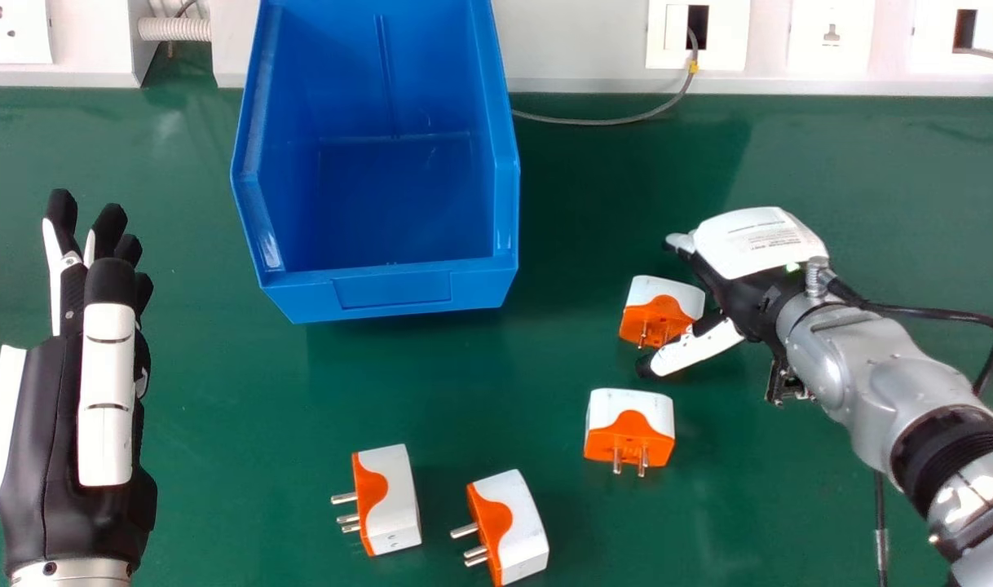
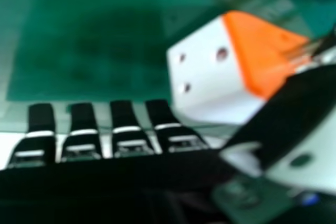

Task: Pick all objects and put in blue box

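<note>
My right hand [image 1: 757, 277] is low over the table at the right, open, its fingers beyond an orange and white plug adapter [image 1: 664, 310] and its thumb on the near side. In the right hand view the adapter [image 2: 210, 72] lies between the fingers of my hand [image 2: 126, 129] and the thumb. Another adapter [image 1: 629, 425] rests nearer the front. Two more, one [image 1: 390, 497] beside the other [image 1: 513, 526], lie at the front middle, pins pointing left. The blue box [image 1: 390, 289] stands empty at the back. My left hand [image 1: 72, 391] is at the left, open, fingers pointing away.
Behind the box runs a white panel [image 1: 578, 49] with sockets along the green table's [image 1: 219, 391] back edge. A grey cable [image 1: 611, 121] curves from a socket towards the box's right side. A black cable [image 1: 937, 311] hangs by my right forearm.
</note>
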`<action>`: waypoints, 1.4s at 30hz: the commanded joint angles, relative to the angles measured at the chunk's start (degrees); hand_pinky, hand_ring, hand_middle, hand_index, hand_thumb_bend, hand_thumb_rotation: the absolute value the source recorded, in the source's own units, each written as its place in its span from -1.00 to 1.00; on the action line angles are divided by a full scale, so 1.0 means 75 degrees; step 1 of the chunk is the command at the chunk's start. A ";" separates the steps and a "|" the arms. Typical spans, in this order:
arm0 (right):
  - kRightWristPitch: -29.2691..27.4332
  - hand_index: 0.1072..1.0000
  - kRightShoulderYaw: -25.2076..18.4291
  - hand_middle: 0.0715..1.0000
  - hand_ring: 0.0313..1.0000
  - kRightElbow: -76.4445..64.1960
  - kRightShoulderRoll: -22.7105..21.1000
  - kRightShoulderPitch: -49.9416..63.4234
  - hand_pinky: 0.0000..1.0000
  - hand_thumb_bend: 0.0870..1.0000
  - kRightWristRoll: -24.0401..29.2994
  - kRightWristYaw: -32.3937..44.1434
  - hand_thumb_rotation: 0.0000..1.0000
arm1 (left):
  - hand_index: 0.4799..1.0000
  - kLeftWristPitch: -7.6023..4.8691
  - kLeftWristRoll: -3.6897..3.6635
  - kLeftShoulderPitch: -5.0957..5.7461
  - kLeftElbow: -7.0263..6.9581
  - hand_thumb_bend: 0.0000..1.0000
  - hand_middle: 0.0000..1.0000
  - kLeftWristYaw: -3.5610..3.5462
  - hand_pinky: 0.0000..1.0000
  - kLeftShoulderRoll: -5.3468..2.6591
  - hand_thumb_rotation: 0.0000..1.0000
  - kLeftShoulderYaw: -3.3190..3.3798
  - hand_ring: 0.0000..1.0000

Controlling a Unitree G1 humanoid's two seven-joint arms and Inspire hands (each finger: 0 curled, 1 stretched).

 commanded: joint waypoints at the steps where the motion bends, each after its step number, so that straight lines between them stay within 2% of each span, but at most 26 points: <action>1: 0.0084 0.75 0.0056 0.78 0.77 0.0034 0.0054 -0.0287 0.68 0.49 -0.0052 -0.0251 0.34 | 1.00 -0.0161 0.0058 -0.0058 -0.0160 0.32 1.00 -0.0022 1.00 0.0112 0.93 0.0114 1.00; 2: 0.0122 0.75 0.0088 0.78 0.77 0.0075 0.0083 -0.0303 0.68 0.49 -0.0061 -0.0272 0.34 | 1.00 -0.0205 0.0057 -0.0088 -0.0123 0.32 1.00 -0.0034 1.00 0.0122 0.93 0.0129 1.00; 8: 0.0264 0.73 0.0248 0.78 0.76 0.0202 0.0146 -0.0316 0.69 0.47 -0.0112 -0.0584 0.27 | 1.00 -0.0235 -0.0110 -0.0179 -0.0126 0.24 1.00 -0.0121 1.00 0.0110 0.94 0.0153 1.00; 10: 0.0268 0.73 0.0288 0.77 0.76 0.0251 0.0156 -0.0304 0.68 0.47 -0.0106 -0.0705 0.26 | 1.00 -0.0172 -0.0120 -0.0205 -0.0152 0.23 1.00 -0.0123 1.00 0.0113 0.95 0.0164 1.00; 14: 0.0316 0.74 0.0374 0.78 0.76 0.0360 0.0206 -0.0292 0.69 0.45 -0.0094 -0.0863 0.27 | 1.00 -0.0119 -0.0082 -0.0248 -0.0172 0.26 1.00 -0.0133 1.00 0.0133 0.96 0.0180 1.00; 18: 0.0412 0.72 0.0450 0.76 0.75 0.0449 0.0271 -0.0281 0.68 0.43 -0.0105 -0.1051 0.21 | 1.00 -0.0141 -0.0073 -0.0286 -0.0183 0.24 1.00 -0.0141 1.00 0.0129 0.94 0.0192 1.00; 20: 0.0435 0.70 0.0486 0.75 0.73 0.0483 0.0295 -0.0262 0.66 0.43 -0.0120 -0.1255 0.16 | 1.00 -0.0178 -0.0135 -0.0304 -0.0186 0.23 1.00 -0.0183 1.00 0.0128 0.94 0.0196 1.00; 21: 0.0449 0.67 0.0505 0.71 0.70 0.0502 0.0310 -0.0246 0.62 0.43 -0.0134 -0.1399 0.07 | 1.00 -0.0209 -0.0137 -0.0303 -0.0206 0.20 1.00 -0.0167 1.00 0.0095 0.94 0.0193 1.00; 22: 0.0423 0.67 0.0489 0.71 0.70 0.0505 0.0318 -0.0215 0.62 0.43 -0.0117 -0.1571 0.07 | 1.00 -0.0260 -0.0104 -0.0303 -0.0203 0.20 1.00 -0.0172 1.00 0.0097 0.94 0.0195 1.00; 23: 0.0428 0.55 0.0486 0.60 0.60 0.0525 0.0337 -0.0196 0.51 0.46 -0.0107 -0.1702 -0.16 | 1.00 -0.0247 -0.0097 -0.0294 -0.0227 0.15 1.00 -0.0165 1.00 0.0095 0.97 0.0196 1.00; 27: 0.0467 0.48 0.0488 0.52 0.51 0.0602 0.0412 -0.0139 0.41 0.43 -0.0068 -0.2143 -0.30 | 1.00 -0.0192 -0.0106 -0.0273 -0.0278 0.18 1.00 -0.0176 1.00 0.0119 0.95 0.0213 1.00; 29: 0.0218 0.44 0.0431 0.48 0.47 0.0636 0.0398 -0.0072 0.38 0.43 0.0016 -0.2602 -0.33 | 1.00 -0.0165 -0.0135 -0.0267 -0.0316 0.18 1.00 -0.0175 1.00 0.0111 0.95 0.0212 1.00; 30: 0.0063 0.24 0.0381 0.25 0.22 0.0644 0.0381 -0.0047 0.13 0.34 0.0092 -0.2727 -0.51 | 1.00 -0.0184 -0.0133 -0.0267 -0.0315 0.19 1.00 -0.0178 1.00 0.0110 0.95 0.0214 1.00; 31: -0.0069 0.08 0.0332 0.03 -0.01 0.0660 0.0369 -0.0035 -0.10 0.16 0.0166 -0.2793 -0.75 | 1.00 -0.0204 -0.0155 -0.0269 -0.0306 0.18 1.00 -0.0189 1.00 0.0107 0.95 0.0219 1.00; 33: -0.0213 -0.05 0.0320 -0.15 -0.21 0.0732 0.0358 -0.0054 -0.30 0.01 0.0194 -0.2835 -0.93 | 1.00 -0.0206 -0.0140 -0.0257 -0.0317 0.17 1.00 -0.0185 1.00 0.0107 0.95 0.0224 1.00; 37: -0.0274 -0.12 0.0298 -0.12 -0.25 0.0797 0.0374 -0.0095 -0.37 -0.04 0.0243 -0.2703 -0.99 | 1.00 -0.0187 -0.0137 -0.0218 -0.0363 0.15 1.00 -0.0183 1.00 0.0108 0.97 0.0229 1.00; 39: -0.0249 -0.14 0.0330 -0.06 -0.24 0.0820 0.0378 -0.0117 -0.37 -0.06 0.0211 -0.2640 -1.00 | 1.00 -0.0128 -0.0204 -0.0215 -0.0410 0.15 1.00 -0.0175 1.00 0.0087 0.96 0.0224 1.00; 42: -0.0265 -0.10 0.0374 -0.02 -0.21 0.0828 0.0359 -0.0131 -0.40 -0.09 0.0168 -0.2625 -1.00 | 1.00 -0.0147 -0.0250 -0.0203 -0.0405 0.15 1.00 -0.0207 1.00 0.0095 0.94 0.0236 1.00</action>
